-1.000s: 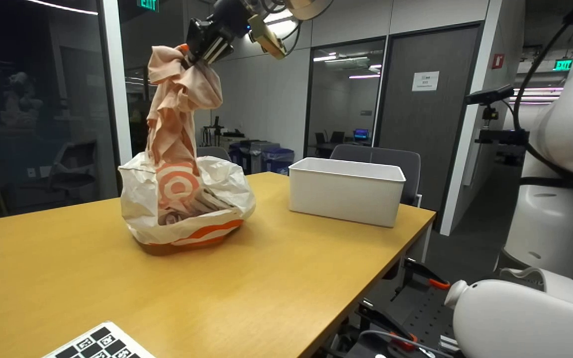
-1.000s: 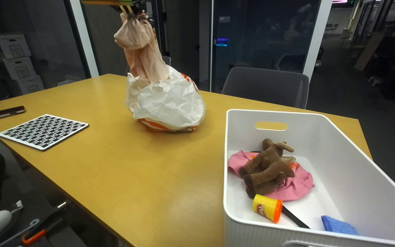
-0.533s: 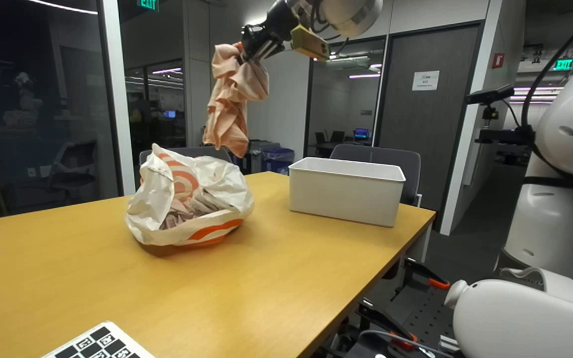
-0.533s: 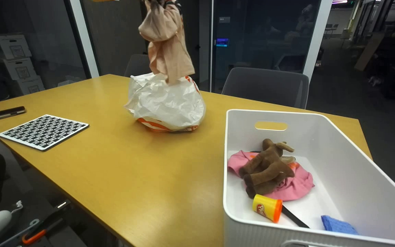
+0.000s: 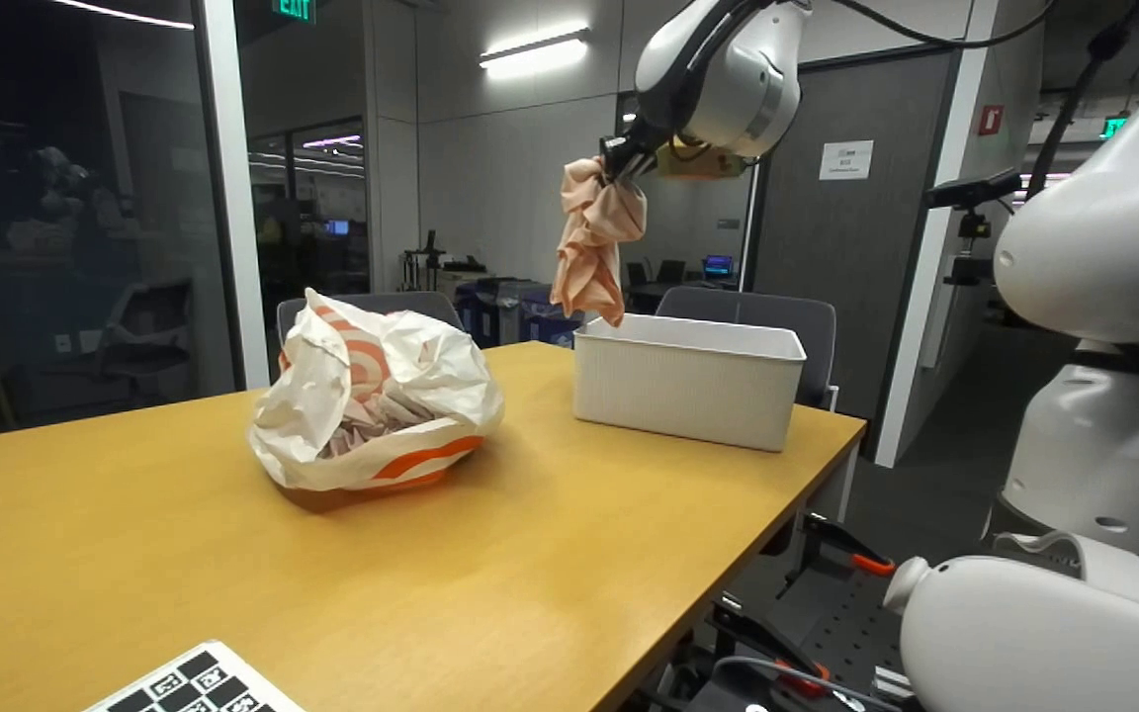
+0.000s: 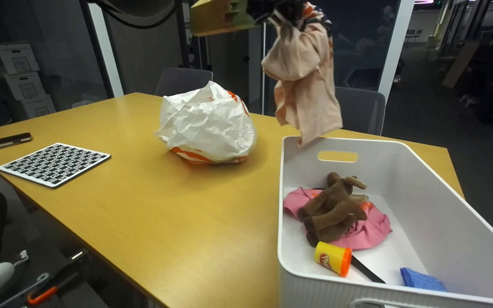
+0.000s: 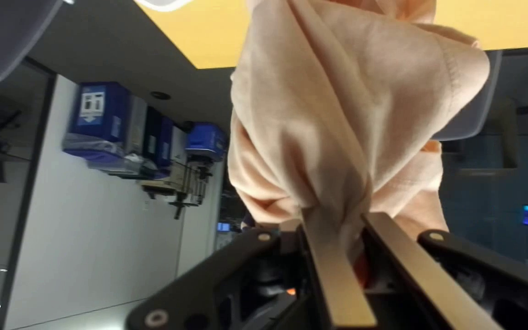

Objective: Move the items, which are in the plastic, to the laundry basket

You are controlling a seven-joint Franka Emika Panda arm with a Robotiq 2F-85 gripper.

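My gripper is shut on a peach cloth and holds it in the air. In the wrist view the cloth is pinched between the fingers. The cloth also shows in an exterior view, its lower tip at the far end rim of the white laundry basket; whether it hangs inside the rim is unclear. The basket holds a pink cloth, a brown plush toy, a yellow can and a blue item. The white plastic bag sits open; crumpled folds show in its mouth.
A checkered board and a dark flat object lie on the yellow table. Chairs stand behind the table. Clamps are at the table edge near the robot base.
The gripper has pulled the peach cloth fully out of the bag and carried it across to the basket's far end. The bag has settled slightly and stays in place.
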